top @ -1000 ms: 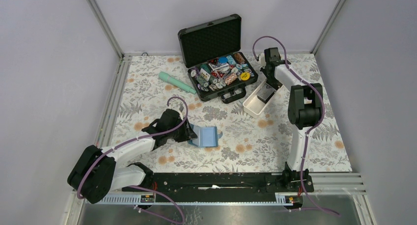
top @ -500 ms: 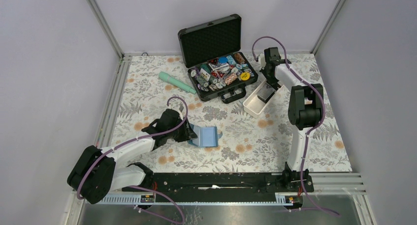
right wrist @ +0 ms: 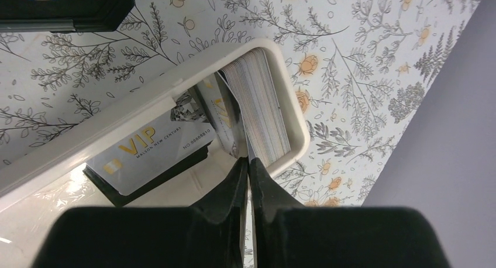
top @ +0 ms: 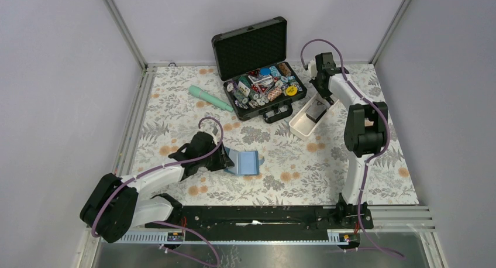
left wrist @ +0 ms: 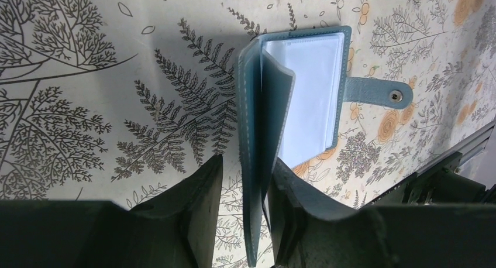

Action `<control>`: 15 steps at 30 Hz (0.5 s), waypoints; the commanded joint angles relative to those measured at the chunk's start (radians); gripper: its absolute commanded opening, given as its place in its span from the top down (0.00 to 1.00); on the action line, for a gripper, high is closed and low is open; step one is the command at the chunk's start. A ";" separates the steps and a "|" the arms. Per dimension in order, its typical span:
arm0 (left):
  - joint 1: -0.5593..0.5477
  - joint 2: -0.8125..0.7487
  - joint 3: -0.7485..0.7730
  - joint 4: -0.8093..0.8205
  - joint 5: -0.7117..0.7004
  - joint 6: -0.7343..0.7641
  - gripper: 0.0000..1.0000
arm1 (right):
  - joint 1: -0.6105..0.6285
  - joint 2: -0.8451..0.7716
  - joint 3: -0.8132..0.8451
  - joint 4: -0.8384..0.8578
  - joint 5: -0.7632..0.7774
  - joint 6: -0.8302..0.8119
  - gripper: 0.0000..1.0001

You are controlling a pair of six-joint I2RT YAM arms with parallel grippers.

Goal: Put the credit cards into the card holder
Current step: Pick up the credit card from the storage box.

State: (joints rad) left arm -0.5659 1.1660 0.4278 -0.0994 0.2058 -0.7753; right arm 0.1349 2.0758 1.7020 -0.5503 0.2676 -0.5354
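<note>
The teal-blue card holder (top: 247, 161) lies open on the floral table. In the left wrist view its raised cover (left wrist: 257, 122) stands on edge, with the clear slots and snap strap (left wrist: 380, 93) to its right. My left gripper (top: 225, 158) (left wrist: 247, 168) straddles that cover: the right finger touches it, and a gap shows at the left finger. My right gripper (top: 320, 99) (right wrist: 248, 168) is shut on one thin credit card (right wrist: 248, 154), seen edge-on over the upright stack of cards (right wrist: 260, 104) in the white tray (right wrist: 295, 116). A silver VIP card (right wrist: 152, 151) lies flat there on dark cards.
An open black foam-lined case (top: 263, 86) full of poker chips stands at the back, just left of the white tray (top: 298, 127). A mint-green cylinder (top: 210, 98) lies at the back left. Frame posts and walls bound the table.
My right wrist has shifted slightly back and up over the tray. The left arm and the card holder have not moved.
</note>
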 commanded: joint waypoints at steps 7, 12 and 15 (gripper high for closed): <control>0.006 -0.006 -0.021 0.074 0.005 0.007 0.54 | 0.012 -0.106 0.073 -0.036 0.067 0.061 1.00; 0.006 -0.030 -0.025 0.065 -0.014 0.008 0.43 | 0.022 -0.139 0.107 -0.099 0.113 0.159 1.00; 0.006 -0.054 -0.024 0.053 -0.024 0.013 0.39 | 0.027 -0.167 0.110 -0.128 0.109 0.230 1.00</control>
State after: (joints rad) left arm -0.5652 1.1591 0.4145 -0.0795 0.2031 -0.7757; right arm 0.1459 2.0014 1.7596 -0.6170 0.3367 -0.4191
